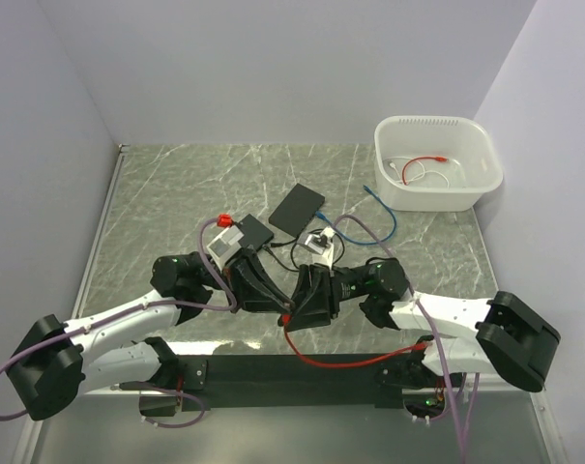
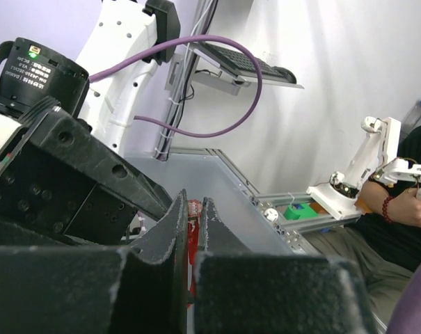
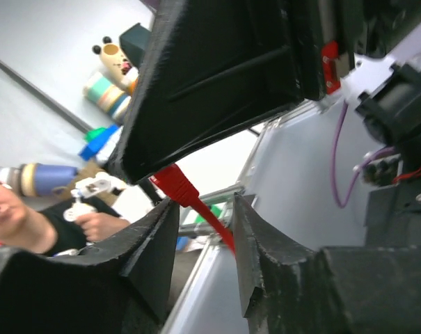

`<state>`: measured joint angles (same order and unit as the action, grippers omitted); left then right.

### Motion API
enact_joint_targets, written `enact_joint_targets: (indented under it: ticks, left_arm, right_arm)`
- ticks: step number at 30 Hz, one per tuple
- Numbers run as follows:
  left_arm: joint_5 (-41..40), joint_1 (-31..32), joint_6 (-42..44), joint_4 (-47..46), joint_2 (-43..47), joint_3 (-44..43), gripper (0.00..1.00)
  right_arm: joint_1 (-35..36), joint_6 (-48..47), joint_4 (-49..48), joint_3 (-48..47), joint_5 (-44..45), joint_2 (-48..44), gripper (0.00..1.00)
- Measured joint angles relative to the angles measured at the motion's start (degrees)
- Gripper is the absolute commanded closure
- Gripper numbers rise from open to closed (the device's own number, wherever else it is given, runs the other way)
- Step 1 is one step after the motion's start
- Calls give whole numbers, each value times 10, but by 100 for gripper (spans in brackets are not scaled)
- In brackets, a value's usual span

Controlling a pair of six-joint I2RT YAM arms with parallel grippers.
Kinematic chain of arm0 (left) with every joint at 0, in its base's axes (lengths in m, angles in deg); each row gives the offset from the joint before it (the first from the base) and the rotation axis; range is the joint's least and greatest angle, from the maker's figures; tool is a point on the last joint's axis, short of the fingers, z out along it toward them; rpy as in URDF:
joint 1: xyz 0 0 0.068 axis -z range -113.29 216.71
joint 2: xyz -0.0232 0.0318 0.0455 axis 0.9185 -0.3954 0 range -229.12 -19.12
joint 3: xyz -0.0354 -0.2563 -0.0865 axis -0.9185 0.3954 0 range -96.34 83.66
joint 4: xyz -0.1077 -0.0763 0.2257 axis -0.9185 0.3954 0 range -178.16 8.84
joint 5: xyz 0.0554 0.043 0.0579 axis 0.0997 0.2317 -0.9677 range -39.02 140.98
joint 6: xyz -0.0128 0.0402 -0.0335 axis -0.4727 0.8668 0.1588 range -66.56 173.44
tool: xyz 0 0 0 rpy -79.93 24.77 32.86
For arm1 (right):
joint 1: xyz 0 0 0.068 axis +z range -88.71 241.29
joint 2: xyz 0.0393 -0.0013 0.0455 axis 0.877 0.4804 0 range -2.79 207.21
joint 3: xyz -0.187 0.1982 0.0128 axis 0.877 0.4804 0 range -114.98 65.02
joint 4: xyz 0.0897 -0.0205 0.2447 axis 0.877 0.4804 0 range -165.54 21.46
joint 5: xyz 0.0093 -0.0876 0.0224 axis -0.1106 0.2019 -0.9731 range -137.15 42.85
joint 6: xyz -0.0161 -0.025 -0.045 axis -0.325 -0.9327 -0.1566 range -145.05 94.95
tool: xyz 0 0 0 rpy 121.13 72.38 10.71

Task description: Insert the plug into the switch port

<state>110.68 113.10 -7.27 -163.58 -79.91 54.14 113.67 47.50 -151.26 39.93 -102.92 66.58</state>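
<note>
My left gripper (image 1: pixel 277 300) and right gripper (image 1: pixel 308 300) meet at the near middle of the table. In the left wrist view my left gripper (image 2: pixel 193 202) is shut on the red plug (image 2: pixel 192 217), which stands between the fingers. In the right wrist view my right gripper (image 3: pixel 204 202) is open, and the red cable (image 3: pixel 216 224) runs through the gap just behind the plug's red boot (image 3: pixel 174 182). The cable (image 1: pixel 355 361) trails toward the near right. The black switch (image 1: pixel 297 207) lies flat further back; its ports do not show.
A white bin (image 1: pixel 485 164) at the back right holds a red and a white cable. A blue cable (image 1: pixel 381 207) lies on the marble top between the bin and the switch, and a black cable lies on the near side of the switch. A small black box (image 1: pixel 253 232) sits left of the switch.
</note>
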Motion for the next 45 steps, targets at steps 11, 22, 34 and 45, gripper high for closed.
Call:
enact_joint_targets:
  ticks: [11,22,34,45]
  left_arm:
    - [2,-1,6,9,13,0,99]
    - [-18,-2,31,7,25,1,69]
    - [-215,0,245,208,211,12,10]
    - [-445,0,270,445,176,4,25]
  right_arm:
    - [5,30,-13,-7,0,4,72]
    - [6,28,-16,-11,-1,-13,100]
    - [15,-226,256,-20,123,-169,100]
    - [136,-453,678,-133,496,-168,100]
